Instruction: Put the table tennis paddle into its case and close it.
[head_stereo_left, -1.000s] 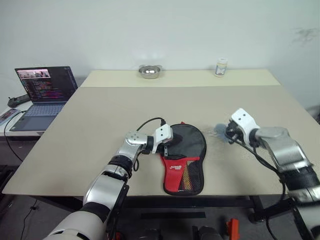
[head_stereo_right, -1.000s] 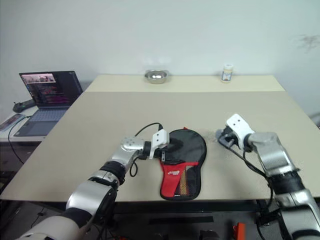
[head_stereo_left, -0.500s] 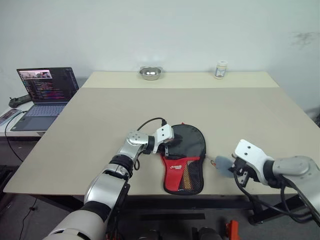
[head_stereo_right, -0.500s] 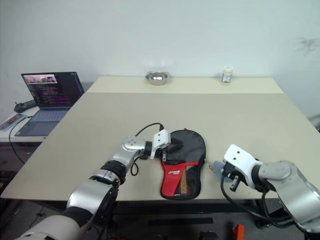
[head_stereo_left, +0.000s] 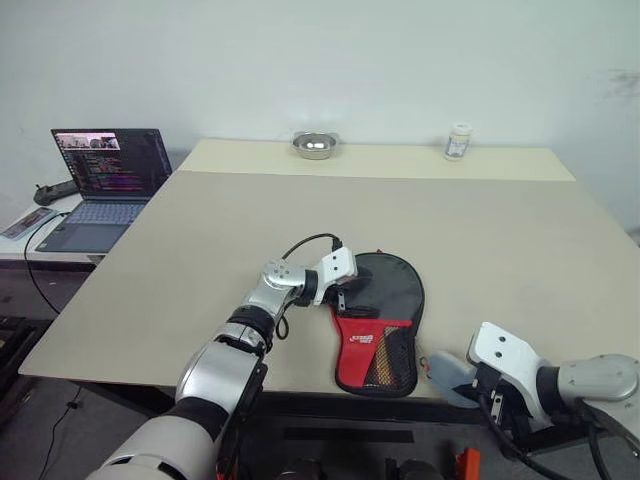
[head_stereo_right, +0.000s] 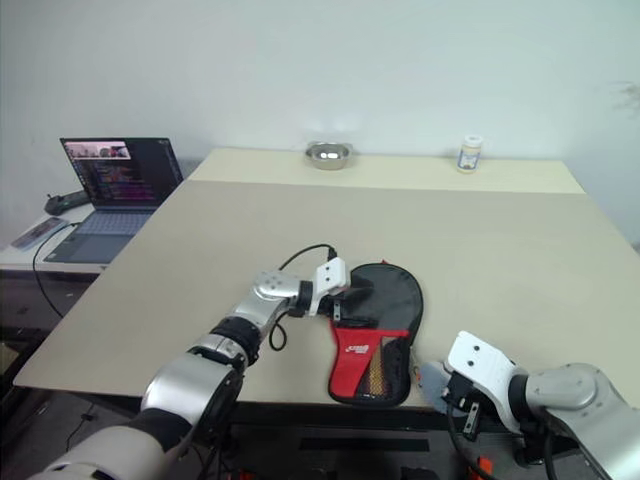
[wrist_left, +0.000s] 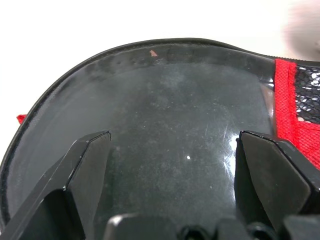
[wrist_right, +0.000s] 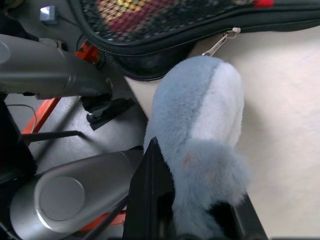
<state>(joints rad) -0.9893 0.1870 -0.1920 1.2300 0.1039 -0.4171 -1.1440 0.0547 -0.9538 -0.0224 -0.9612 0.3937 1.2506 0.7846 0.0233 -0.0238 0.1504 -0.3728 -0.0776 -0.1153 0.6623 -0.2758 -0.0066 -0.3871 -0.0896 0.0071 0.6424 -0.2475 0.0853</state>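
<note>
You get soft, even room light with faint shadows on the table. Glare sits on the metal bowl and the laptop screen glows. Up close, the case shows a dull sheen, and the fuzzy grey-blue toy looks blurred.

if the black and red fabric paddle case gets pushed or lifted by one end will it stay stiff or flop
The black and red soft fabric paddle case lies flat, and its round end shows a smooth, even face, so that part probably stays fairly stiff. The red mesh handle end looks thin and would likely sag if lifted. Flat on the beige table, it should slide when pushed, not roll or tip.
</note>
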